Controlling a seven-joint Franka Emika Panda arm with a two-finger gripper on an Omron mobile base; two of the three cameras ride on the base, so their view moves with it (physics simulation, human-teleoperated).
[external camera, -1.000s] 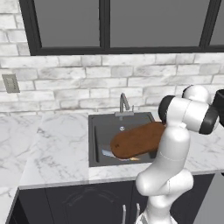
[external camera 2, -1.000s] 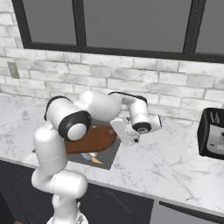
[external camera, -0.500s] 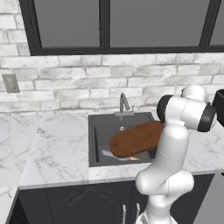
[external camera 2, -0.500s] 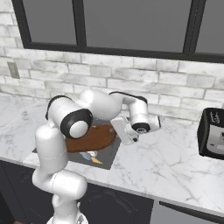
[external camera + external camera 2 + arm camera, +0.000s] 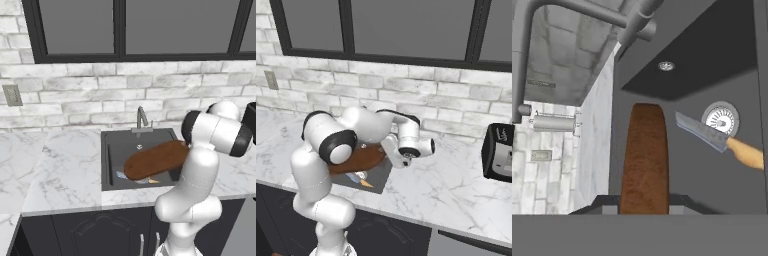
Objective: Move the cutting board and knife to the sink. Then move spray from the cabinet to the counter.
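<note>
My gripper (image 5: 644, 202) is shut on the near end of the cutting board (image 5: 644, 155), a dark-brown oval board. It hangs tilted over the black sink (image 5: 107, 165), its far end pointing into the basin. From the right base view the hand (image 5: 406, 147) sits at the sink's right edge, with the board (image 5: 361, 157) running left behind my elbow. On the sink floor lies the knife (image 5: 717, 137), tan handle and bluish blade, beside the drain and just right of the board. The knife (image 5: 142, 179) peeks out under the board (image 5: 155, 160). Spray is out of view.
A grey faucet (image 5: 141, 120) stands at the back of the sink. White marble counter (image 5: 65, 170) runs on both sides. A toaster oven (image 5: 498, 152) sits on the counter at the far right. A wall outlet (image 5: 12, 95) is on the brick wall at left.
The hand has eased slightly left and down toward the sink with the board still in its grip. The knife has stayed where it lies.
</note>
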